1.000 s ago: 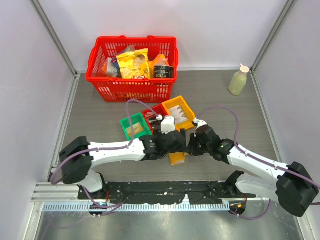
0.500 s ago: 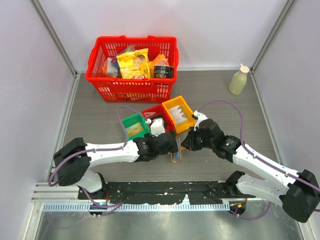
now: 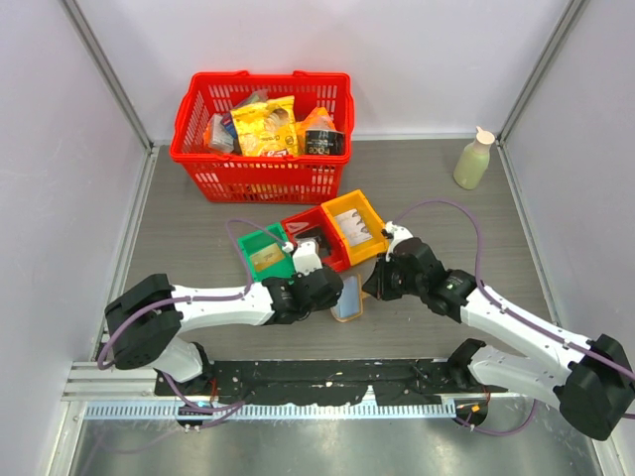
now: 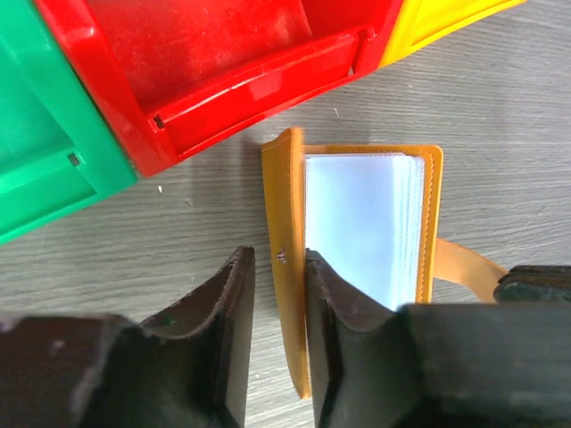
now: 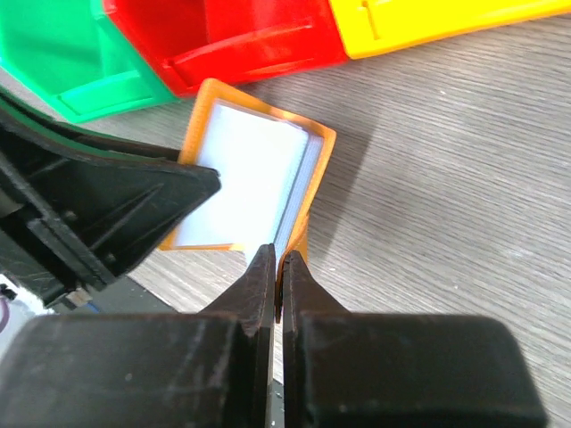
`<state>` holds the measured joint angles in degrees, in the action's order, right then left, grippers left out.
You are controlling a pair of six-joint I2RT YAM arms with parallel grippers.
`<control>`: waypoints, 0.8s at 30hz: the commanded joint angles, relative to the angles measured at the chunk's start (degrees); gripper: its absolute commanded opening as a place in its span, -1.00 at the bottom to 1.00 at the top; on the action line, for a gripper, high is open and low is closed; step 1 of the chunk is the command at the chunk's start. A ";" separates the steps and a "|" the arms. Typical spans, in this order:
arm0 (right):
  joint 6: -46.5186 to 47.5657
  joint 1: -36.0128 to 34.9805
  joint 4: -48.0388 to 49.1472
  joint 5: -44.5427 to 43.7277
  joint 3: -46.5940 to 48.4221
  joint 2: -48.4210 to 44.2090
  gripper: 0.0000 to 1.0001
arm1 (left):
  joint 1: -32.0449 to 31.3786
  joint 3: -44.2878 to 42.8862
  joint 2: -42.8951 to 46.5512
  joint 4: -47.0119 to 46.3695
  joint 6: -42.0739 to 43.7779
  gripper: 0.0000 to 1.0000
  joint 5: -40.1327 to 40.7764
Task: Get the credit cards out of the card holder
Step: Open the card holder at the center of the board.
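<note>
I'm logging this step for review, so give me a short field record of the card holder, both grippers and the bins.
card holder: open, held above the table, clear sleeves up, just in front of the red bin
left gripper: jaws either side of the holder's cover flap, narrow gap
right gripper: jaws shut on the tab
bins: green bin, red, yellow bin in a row
cards out: none visible

Card holder [image 4: 359, 223]: tan-orange, open, held tilted above grey tabletop [image 4: 500, 107] just beside red bin [image 4: 223, 62]. Pale bluish-white sleeve stack faces up; one cover edge lifted. Cards not discernible.
</note>
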<state>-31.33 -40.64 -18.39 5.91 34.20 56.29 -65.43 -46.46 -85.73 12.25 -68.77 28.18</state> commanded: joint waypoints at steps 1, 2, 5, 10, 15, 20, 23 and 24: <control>0.22 0.21 -2.77 -8.86 -0.01 0.04 -0.99 | 0.04 1.45 2.76 -0.12 -1.01 -0.53 0.91; -0.13 0.21 -3.57 -10.29 -0.09 0.48 -0.99 | 0.04 2.33 3.55 0.05 -1.53 -0.65 0.56; -1.10 0.56 -6.56 -15.48 -0.18 3.37 -0.95 | 0.04 6.01 5.83 -0.91 -4.08 -0.81 -1.02; -0.58 0.48 -6.92 -15.76 0.34 7.60 -0.46 | -0.40 11.47 8.13 -7.49 -10.05 -1.00 -5.07; 0.75 0.04 -5.51 -11.98 3.94 5.77 0.28 | -2.59 11.92 6.81 -10.93 -14.19 -1.00 -3.58; 1.36 -1.45 -7.27 -12.33 7.46 3.22 0.53 | -3.04 12.88 5.58 -11.90 -18.05 -1.00 -1.91; 1.36 -1.72 -6.66 -11.28 7.55 1.46 0.53 | -3.13 13.67 5.75 -11.90 -19.55 -1.00 -0.33; 1.36 -1.81 -5.44 -9.88 7.03 0.84 0.54 | -3.21 13.85 5.93 -11.90 -19.91 -1.00 0.20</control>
<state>-30.39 -41.78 -25.78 -5.91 39.77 59.99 -68.29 -33.78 -79.66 2.26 -85.14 25.15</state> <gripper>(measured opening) 0.765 0.021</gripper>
